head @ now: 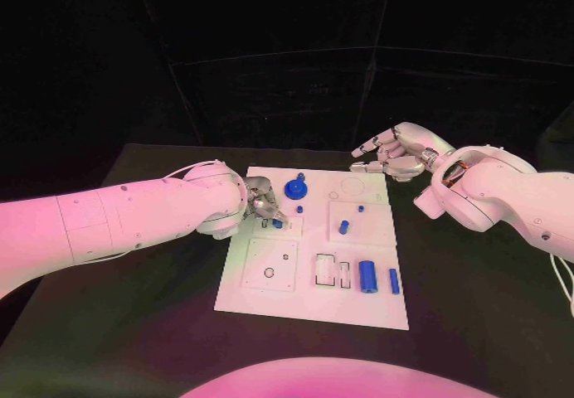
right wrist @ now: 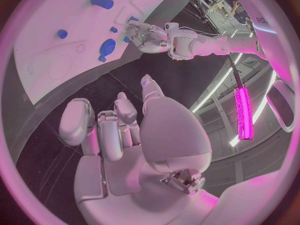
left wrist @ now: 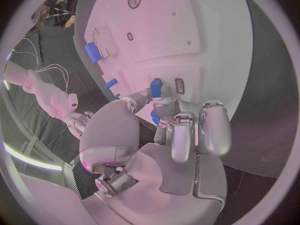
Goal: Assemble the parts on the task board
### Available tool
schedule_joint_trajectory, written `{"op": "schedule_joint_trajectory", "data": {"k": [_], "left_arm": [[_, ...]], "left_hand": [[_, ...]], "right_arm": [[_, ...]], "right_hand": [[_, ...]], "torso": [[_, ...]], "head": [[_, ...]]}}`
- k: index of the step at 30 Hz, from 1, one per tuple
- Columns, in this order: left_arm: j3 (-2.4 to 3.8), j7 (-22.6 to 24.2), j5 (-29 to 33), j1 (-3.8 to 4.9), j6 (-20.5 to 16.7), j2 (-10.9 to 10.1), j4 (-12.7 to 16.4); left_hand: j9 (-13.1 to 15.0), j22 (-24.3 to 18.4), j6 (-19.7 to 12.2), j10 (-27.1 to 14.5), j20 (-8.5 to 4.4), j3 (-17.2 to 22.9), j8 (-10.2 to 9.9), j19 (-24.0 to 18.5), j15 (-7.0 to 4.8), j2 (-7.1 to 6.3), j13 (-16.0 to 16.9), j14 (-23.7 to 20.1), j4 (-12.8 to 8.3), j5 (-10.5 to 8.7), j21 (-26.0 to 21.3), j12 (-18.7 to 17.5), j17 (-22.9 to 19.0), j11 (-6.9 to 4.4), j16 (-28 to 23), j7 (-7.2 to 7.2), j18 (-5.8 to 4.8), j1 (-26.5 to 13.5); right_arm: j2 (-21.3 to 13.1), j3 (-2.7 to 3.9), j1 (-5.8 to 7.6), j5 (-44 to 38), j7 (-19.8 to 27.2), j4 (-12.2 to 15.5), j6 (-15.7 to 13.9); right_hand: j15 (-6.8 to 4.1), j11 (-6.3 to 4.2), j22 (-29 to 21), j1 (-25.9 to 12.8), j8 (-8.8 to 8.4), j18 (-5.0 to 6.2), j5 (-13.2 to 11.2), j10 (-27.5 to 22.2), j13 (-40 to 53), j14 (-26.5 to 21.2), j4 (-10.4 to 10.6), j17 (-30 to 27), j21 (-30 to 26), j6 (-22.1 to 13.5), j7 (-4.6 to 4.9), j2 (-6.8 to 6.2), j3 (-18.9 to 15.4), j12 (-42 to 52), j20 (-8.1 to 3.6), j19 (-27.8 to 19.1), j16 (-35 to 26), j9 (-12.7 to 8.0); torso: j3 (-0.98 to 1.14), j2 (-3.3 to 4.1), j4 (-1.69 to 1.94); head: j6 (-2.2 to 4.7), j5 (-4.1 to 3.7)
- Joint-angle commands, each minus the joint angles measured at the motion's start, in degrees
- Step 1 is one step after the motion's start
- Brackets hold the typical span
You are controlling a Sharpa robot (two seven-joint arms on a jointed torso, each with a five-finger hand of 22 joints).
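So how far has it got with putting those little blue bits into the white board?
Partly done, it seems. A blue round part and small blue pegs already stand in the task board. The left robot hand pinches a small blue part at the board's edge. Two blue cylinders lie loose, and the right robot hand hovers empty.

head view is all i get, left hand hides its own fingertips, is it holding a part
Observer: The left wrist view shows a blue part between the left hand thumb and a fingertip. It looks gripped.
Operator: whats beside it
Observer: A small dark slot in the board, right next to that part.
Operator: right hand empty
Observer: Yes. The right wrist view shows the right hand holding nothing, fingers apart.
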Motion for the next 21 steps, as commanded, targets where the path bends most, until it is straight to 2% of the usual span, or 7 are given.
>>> {"op": "schedule_joint_trajectory", "data": {"k": [1, 21], "left_arm": [[-0.09, -0.3, -0.2, -0.11, 1.5, 0.4, -0.2], [-0.08, -0.9, -0.2, -0.11, 1.8, 0.7, -0.5]], "left_hand": [[0.0, 0.2, 0.5, 0.5, -0.21, -0.2, 0.3, 0.4, -0.29, -0.17, 0.2, 6.0, 0.7, 0.09, 0.3, 0.4, 15.1, -0.16, 0.2, -0.16, -1.11, -1.0], [0.6, 1.8, 1.5, 1.3, -0.48, -2.9, 1.4, 1.3, -0.58, -0.57, 1.6, 6.0, 3.4, 0.08, 1.1, 1.9, 15.1, -0.5, 0.2, -0.59, -1.43, -5.1]], "right_arm": [[0.1, 0.03, 0.12, -0.1, 0.5, 0.0, 0.4], [0.2, 0.02, 0.11, -0.1, 0.5, -0.1, 0.5]], "right_hand": [[-0.26, 0.01, -0.1, 0.1, 0.38, 0.51, -0.1, -0.2, -0.1, 3.9, 0.0, 6.1, -0.3, 0.3, -0.1, 0.53, -0.2, -0.2, -0.12, -0.5, -0.3, 0.1], [-0.27, 0.01, -0.2, 0.0, 0.39, 0.54, -0.2, -0.3, -0.2, 3.9, 0.1, 6.0, -0.4, 0.3, -0.1, 0.6, -0.4, -0.2, -0.12, -0.5, -0.4, 0.1]], "torso": [[0.0, 0.01, -0.04], [-0.06, -0.02, 0.02]], "head": [[-0.06, -0.08], [-0.32, -0.23]]}}
